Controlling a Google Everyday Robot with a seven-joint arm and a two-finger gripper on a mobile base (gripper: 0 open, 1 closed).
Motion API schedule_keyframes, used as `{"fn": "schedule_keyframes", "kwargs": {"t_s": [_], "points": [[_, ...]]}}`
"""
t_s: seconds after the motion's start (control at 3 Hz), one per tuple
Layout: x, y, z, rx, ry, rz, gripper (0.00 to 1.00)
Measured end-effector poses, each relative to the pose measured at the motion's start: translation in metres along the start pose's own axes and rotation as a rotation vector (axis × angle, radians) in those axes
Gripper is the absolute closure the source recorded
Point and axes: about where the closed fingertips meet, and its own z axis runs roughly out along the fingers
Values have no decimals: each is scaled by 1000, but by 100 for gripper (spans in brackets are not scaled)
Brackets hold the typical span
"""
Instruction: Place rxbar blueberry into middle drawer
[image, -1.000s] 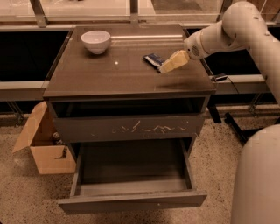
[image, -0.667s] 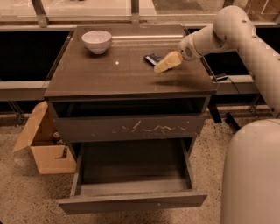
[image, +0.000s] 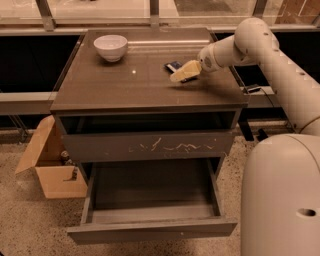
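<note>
The rxbar blueberry (image: 172, 65), a small dark blue bar, lies flat on the cabinet top (image: 125, 85) right of centre. My gripper (image: 183, 72) reaches in from the right and sits low over the bar's right end, hiding part of it. I cannot tell if it touches the bar. The middle drawer (image: 152, 231), with a plain flat front, is pulled out below and its inside shows nothing in it. Above it is the grey front with white scratch marks (image: 150, 146), pushed in.
A white bowl (image: 110, 47) stands at the back left of the cabinet top. An open cardboard box (image: 52, 167) sits on the floor left of the cabinet. My white arm is at the right, close to the open drawer.
My gripper has moved left and down across the cabinet top and now covers the right end of the bar. The bar, bowl and drawers have not moved.
</note>
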Motion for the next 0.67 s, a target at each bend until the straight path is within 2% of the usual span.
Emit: {"fn": "schedule_keyframes", "kwargs": {"t_s": [0.33,0.67], "points": [[4,-8,14,3,-5,27,0],[7,-15,26,6,-3,43,17]]}}
